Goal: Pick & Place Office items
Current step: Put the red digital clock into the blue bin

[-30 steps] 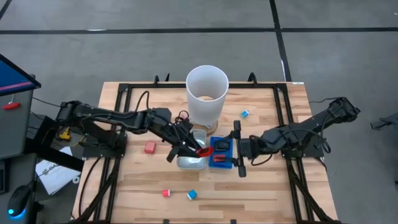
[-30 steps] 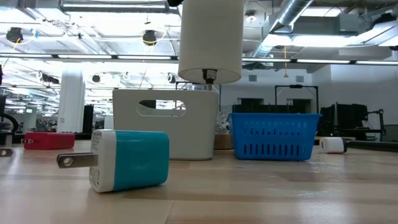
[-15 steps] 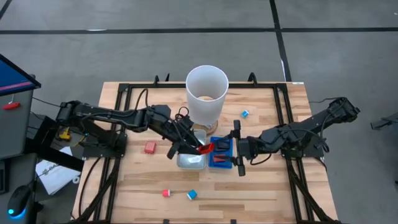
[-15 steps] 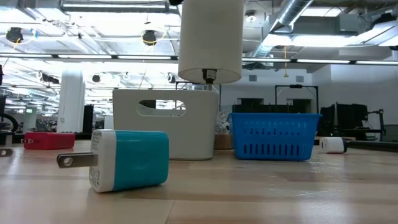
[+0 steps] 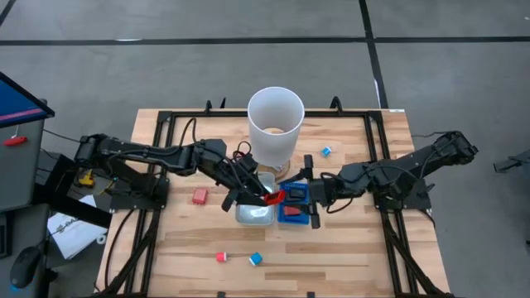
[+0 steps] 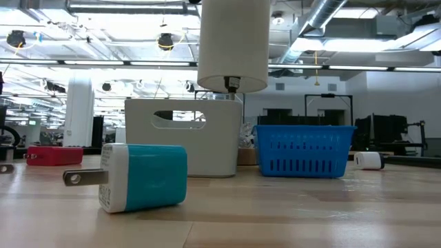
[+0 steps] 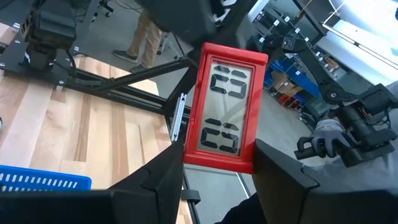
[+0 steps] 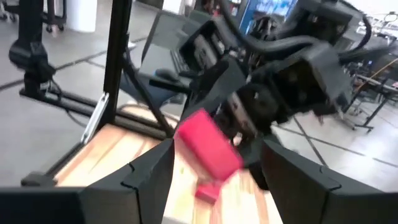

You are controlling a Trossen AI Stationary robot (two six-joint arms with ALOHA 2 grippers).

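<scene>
Blue tray (image 5: 294, 205), frame centre: red, black items. Left gripper (image 5: 263, 197) grips red clock (image 7: 225, 106); right gripper (image 5: 310, 192) spread. Wooden table (image 5: 348, 248).

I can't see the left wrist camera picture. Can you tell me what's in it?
The left hand holds a red digital timer, its grey screen facing the camera. Behind it are the wooden table, a black metal frame, the edge of a blue basket and the room.

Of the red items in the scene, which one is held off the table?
The red digital clock, gripped by the left end effector over the trays. The red block and the small red piece both lie on the table.
</scene>
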